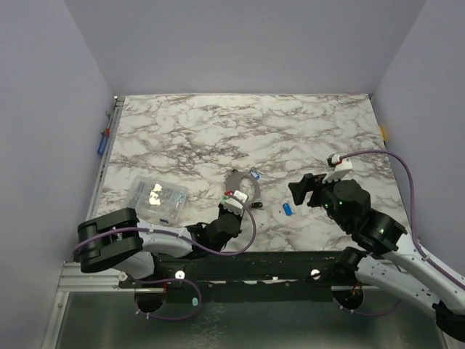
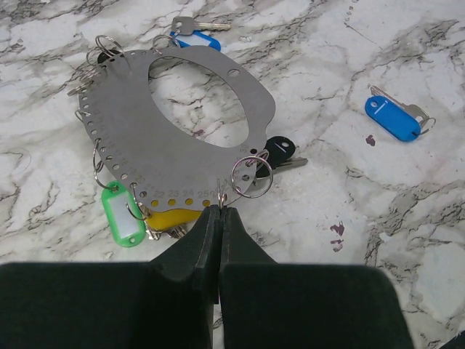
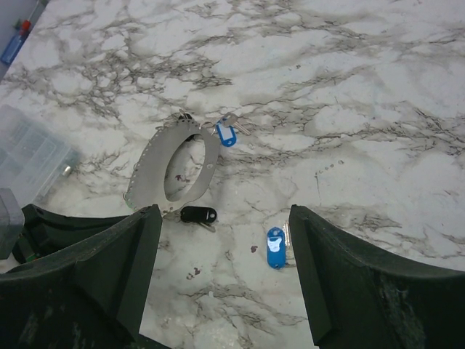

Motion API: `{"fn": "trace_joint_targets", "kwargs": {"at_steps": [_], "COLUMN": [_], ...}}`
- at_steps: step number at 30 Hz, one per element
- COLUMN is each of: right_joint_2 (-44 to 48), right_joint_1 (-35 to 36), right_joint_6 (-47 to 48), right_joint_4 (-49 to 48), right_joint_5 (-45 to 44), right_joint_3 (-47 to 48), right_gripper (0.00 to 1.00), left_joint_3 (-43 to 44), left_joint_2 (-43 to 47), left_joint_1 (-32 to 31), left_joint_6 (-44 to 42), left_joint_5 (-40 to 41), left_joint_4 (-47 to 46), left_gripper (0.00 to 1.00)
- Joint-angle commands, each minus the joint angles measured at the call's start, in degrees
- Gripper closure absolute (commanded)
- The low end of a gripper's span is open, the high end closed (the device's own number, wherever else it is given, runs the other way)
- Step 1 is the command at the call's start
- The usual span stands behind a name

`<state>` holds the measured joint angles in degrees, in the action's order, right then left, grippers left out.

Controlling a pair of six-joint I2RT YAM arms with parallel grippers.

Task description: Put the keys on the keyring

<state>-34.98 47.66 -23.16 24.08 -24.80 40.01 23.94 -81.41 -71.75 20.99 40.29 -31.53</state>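
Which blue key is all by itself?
The blue-tagged key lying alone, right of the keyring; the other blue one sits against its far edge.

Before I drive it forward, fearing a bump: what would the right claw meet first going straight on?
Likely bare table, between the black key and the nearer blue-tagged key; depth is unclear.

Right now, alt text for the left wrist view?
The left gripper, fingers shut, pinches the near edge of the keyring, a flat grey perforated oval plate on the marble table. A green tag and a yellow tag sit at its near rim; a black-headed key lies at its right edge and a blue-tagged key lies apart, farther right.
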Motion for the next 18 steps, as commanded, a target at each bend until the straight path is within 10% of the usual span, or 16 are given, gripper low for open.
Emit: {"fn": "trace_joint_targets", "kwargs": {"at_steps": [1, 18], "right_joint_2": [-0.44, -0.08], "right_joint_1": [0.33, 0.33], "right_joint_6": [-0.17, 4.83], "right_joint_4": [-0.67, -8.36], "right_joint_5": [0.98, 9.89], "right_joint_3": [0.31, -1.71], "right_gripper": [0.2, 0.2], "left_joint_3": [-3.49, -15.1], "left_joint_2": [3.43, 22.18], "left_joint_1": [-0.06, -0.12], "left_joint_6": [-6.11, -33.56], "left_joint_5": [-2.88, -11.95], "left_joint_4": [-7.73, -21.66], "left_gripper": [1.0, 1.0]}}
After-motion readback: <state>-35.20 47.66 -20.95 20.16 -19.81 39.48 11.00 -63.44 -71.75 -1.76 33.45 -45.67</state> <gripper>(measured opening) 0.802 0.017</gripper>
